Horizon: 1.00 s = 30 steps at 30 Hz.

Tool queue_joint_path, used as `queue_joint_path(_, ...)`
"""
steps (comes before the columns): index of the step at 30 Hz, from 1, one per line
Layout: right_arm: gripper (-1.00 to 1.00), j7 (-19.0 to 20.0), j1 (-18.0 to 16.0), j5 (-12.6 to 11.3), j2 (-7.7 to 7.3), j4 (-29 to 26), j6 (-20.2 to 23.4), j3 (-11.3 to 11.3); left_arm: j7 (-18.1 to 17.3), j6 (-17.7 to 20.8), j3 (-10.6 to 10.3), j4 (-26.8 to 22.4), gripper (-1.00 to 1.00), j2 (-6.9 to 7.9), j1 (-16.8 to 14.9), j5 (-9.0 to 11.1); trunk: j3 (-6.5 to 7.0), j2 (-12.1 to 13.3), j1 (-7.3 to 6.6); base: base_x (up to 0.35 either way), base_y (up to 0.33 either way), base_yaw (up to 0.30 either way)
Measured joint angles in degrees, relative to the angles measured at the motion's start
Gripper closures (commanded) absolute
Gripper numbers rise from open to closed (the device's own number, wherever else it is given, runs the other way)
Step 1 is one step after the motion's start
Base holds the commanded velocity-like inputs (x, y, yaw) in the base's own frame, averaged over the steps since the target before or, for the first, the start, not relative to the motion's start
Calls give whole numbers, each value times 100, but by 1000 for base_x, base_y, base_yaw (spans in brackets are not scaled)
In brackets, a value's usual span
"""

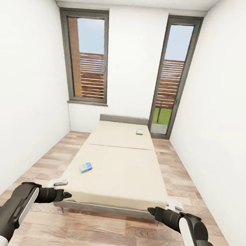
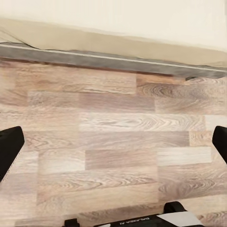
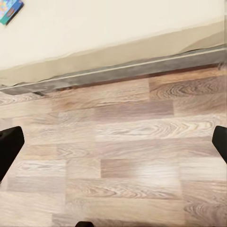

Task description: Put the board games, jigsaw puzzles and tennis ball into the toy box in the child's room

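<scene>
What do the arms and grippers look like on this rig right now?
Both arms are glossy black tubes with white panels along the forearms. The left gripper and right gripper taper to dark fingers, each with a small pale grey block near the wrist. In the wrist views the fingertips are plain black.

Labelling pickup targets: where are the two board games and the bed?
Blue board game [image 1: 86, 167], head view, middle of its lid.
White board game [image 1: 139, 132], head view, its top face.
Bed [image 1: 126, 175], head view, bare mattress.
</scene>
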Motion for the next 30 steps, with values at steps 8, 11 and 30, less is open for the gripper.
queue_joint_path(8,-100,0,0,8,0,0,-24,6,-1,0,2,0,-100,14,0,0,0,0,0,113,279,-275)
queue_joint_path(11,-100,0,-1,15,0,-4,-32,12,-4,0,3,-1,-100,13,1,0,0,0,0,126,279,-117)
queue_joint_path(30,-100,4,-3,24,9,-31,-68,77,-9,0,59,4,-100,28,2,1,95,-3,1,91,153,30)
